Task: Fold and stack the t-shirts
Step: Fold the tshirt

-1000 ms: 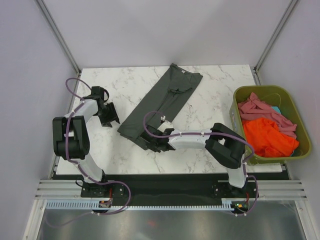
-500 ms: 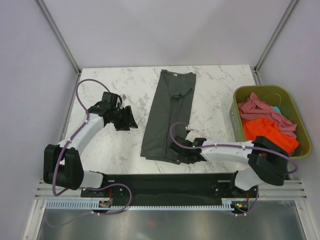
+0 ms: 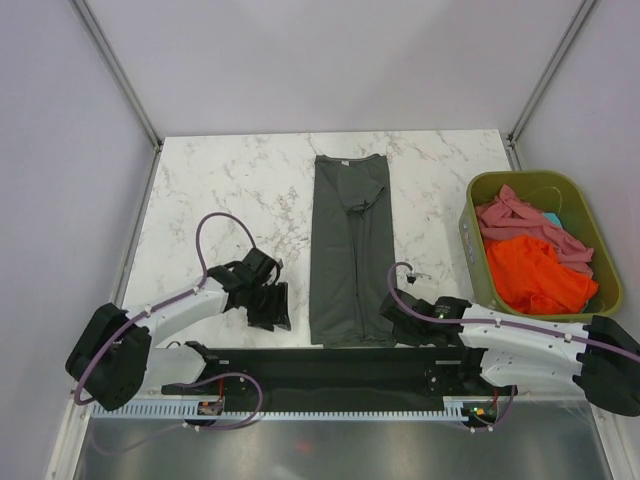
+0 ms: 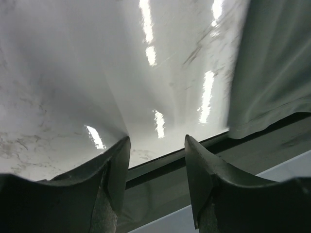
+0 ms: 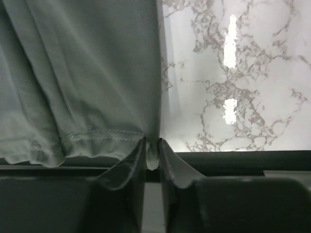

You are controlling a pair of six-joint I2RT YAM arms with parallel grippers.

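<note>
Right wrist view: right claw [image 5: 152, 148] nips the hem corner of the charcoal t-shirt [image 5: 82, 73], likely limp, light cloth best taken at corners; left claw [image 4: 156, 143] gapes empty.

I have both arms stretched low along the near edge. My left gripper [image 4: 156, 141] stands parted, holding nothing; my right gripper [image 5: 152, 143] pinches the charcoal t-shirt [image 3: 350, 250].

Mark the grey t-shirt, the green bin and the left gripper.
grey t-shirt [image 3: 350, 250], top view, middle of the cloth.
green bin [image 3: 468, 238], top view, left wall.
left gripper [image 4: 156, 141], left wrist view, between its fingertips.
</note>
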